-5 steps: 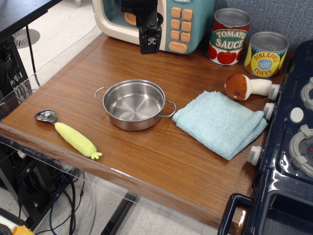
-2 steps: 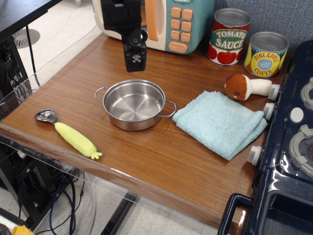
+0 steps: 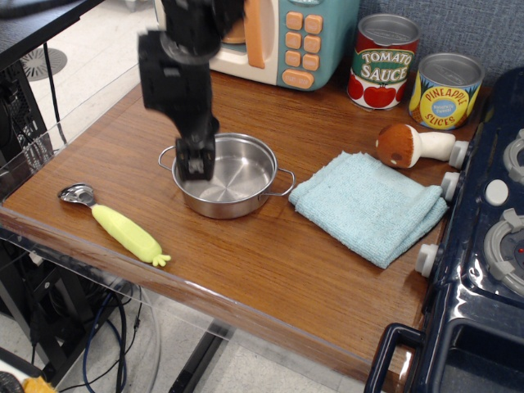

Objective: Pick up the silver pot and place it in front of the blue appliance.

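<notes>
The silver pot is a shallow round steel pot with two wire loop handles, standing on the wooden table left of centre. My gripper hangs at the pot's left rim, its black fingers low over that edge. The jaws are open; I cannot tell whether they touch the rim. The blue appliance, a teal toy microwave with a cream front, orange door handle and orange buttons, stands at the back of the table. My arm hides its left part.
A folded light-blue cloth lies right of the pot. A toy mushroom, a tomato sauce can and a pineapple can stand at the back right. A yellow-handled scoop lies front left. A dark navy toy stove fills the right edge.
My gripper has come down and to the left, from in front of the microwave to the pot's left rim. The pot has not moved.
</notes>
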